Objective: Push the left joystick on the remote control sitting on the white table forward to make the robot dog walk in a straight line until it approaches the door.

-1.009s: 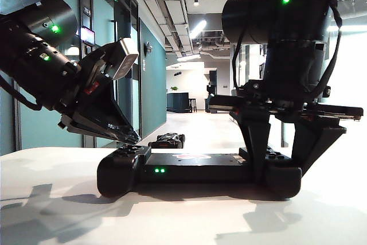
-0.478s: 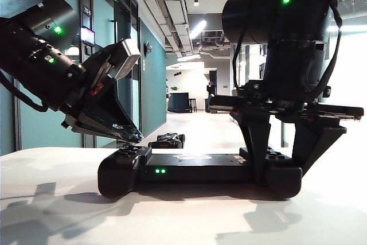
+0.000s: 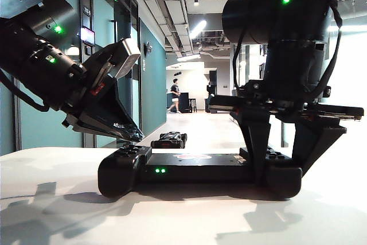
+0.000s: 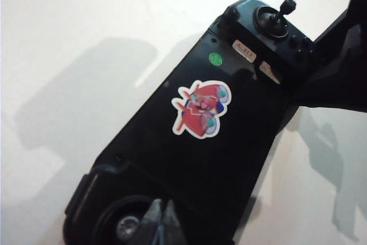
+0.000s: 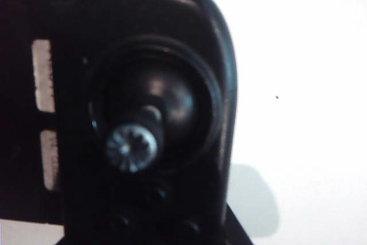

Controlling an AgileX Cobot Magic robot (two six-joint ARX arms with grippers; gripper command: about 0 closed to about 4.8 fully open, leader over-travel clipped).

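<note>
The left gripper (image 3: 135, 136), pinched together, hovers at the remote control's (image 3: 195, 171) left joystick (image 4: 127, 226) on the white table (image 3: 63, 210). Beyond it stands the robot dog (image 3: 170, 140). The right gripper (image 3: 284, 162) straddles and clasps the controller's right end.

Wide black handheld remote control (image 4: 218, 136): left end cut by the left wrist picture's 6 o'clock edge.
Left gripper (image 4: 162, 225): only its closed tip shows.
Right gripper (image 3: 278, 159): straddles the control's right end, hiding part of it.
Small black four-legged robot dog (image 3: 170, 140): too small for detail.
Right joystick (image 5: 133, 144): blurred.
</note>
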